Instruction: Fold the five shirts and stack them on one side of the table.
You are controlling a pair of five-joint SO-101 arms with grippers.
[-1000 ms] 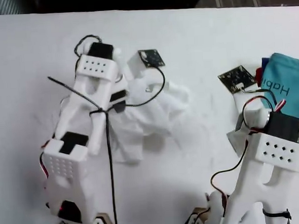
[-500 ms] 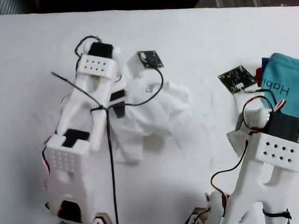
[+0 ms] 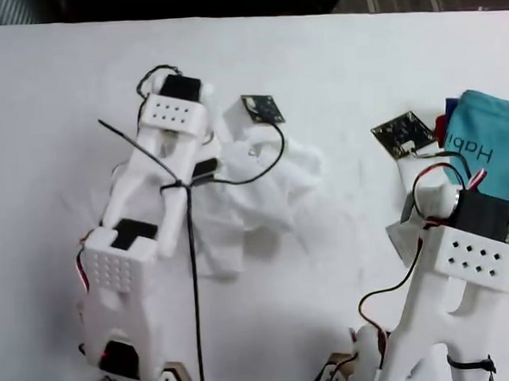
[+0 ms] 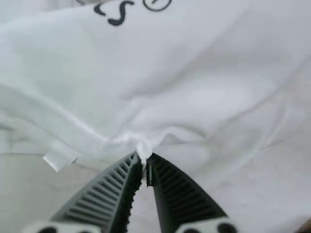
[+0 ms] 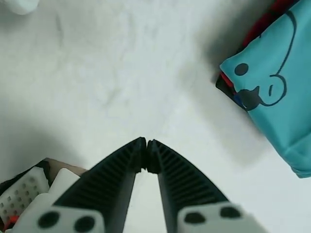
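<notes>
Right gripper [image 5: 146, 155] sits clenched on nothing, beside the folded teal shirt [image 3: 494, 154]. Further out, the left gripper [image 4: 144, 167] pinches a fold of the crumpled white shirt [image 3: 263, 190] mid-table and has nudged sideways (barely), so this fold's just starting.

Beyond the fingertips of the left gripper [image 4: 144, 165], the white shirt [image 4: 160, 97] runs off the top and sides of the left wrist view, and its dark print [image 4: 119, 12] is cut by the frame and blurred. From above, the left arm [image 3: 162, 162] covers part of that shirt. Off to one side of the right gripper [image 5: 146, 156], the teal shirt [image 5: 272, 82] is cut by the edge, and the red and dark layers [image 5: 223, 83] beneath it are slivers too thin to count.
</notes>
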